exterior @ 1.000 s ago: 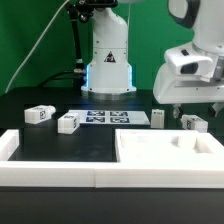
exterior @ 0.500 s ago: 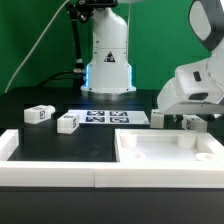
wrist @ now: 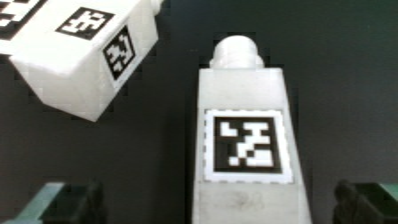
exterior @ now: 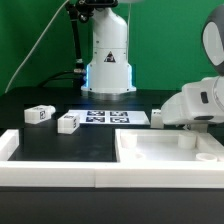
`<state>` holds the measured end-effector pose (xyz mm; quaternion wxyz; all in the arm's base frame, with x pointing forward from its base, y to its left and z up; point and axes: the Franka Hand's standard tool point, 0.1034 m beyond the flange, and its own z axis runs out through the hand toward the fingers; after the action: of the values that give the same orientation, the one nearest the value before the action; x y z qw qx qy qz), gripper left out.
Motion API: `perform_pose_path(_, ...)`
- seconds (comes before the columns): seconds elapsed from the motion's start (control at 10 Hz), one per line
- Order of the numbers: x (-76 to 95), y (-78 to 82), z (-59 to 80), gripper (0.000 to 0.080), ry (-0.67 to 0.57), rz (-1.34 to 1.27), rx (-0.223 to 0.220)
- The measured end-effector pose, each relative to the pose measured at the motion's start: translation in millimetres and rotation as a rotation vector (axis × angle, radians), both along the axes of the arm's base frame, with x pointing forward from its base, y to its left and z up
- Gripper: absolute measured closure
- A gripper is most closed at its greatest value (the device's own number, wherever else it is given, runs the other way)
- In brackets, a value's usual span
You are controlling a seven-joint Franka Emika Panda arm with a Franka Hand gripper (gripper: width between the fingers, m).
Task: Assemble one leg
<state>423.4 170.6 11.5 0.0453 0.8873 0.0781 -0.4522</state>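
Leg (wrist: pixel 240 135), small white elongated plastic block with a black-and-white square tag on its upper face and a rounded peg at one end: lying flat on the black counter (exterior: pixel 100 135), at about three o'clock in the exterior view, beneath the white arm (exterior: pixel 200 100).

Hand (wrist: pixel 214 200), two dark fingers (wrist: pixel 63 200): standing wide apart and straddling the leg's long sides, with a gap showing on each side, gripping nothing. It is lining up along the block, probably so that closing will be pinching the narrow width.

Second like block (wrist: pixel 80 50): lying askew near the peg end, not touching.

Single white block (exterior: pixel 157 118): showing at the arm's nine-o'clock edge in the exterior view; which of the two it is cannot be told.

Third block (exterior: pixel 40 114) and fourth block (exterior: pixel 68 122): resting toward nine o'clock, well apart from the hand.

Marker board (exterior: pixel 110 117): lying flat near centre.

Large flat white square piece with raised rim (exterior: pixel 170 150): sitting at five o'clock, presumably waiting for the leg.
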Motion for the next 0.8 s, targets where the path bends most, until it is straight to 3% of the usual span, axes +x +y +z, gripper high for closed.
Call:
perform_pose_path(0.3, -1.2, 1.7, -4.2, 0.015, -0.007, 0.0, 0.002)
perform_pose_path(0.4, -1.5, 3.4, -4.3, 0.0295, -0.008, 0.003, 0.003)
perform_pose_path(0.5, -1.5, 3.3, -4.3, 0.0295, -0.008, 0.004, 0.004)
perform_pose_path(0.6, -1.4, 3.2, -4.3, 0.0433, -0.008, 0.004, 0.004)
perform_pose_path(0.7, -1.4, 3.1, -4.3, 0.0509, -0.008, 0.004, 0.004)
perform_pose_path(0.8, -1.4, 3.1, -4.3, 0.0509, -0.008, 0.004, 0.004)
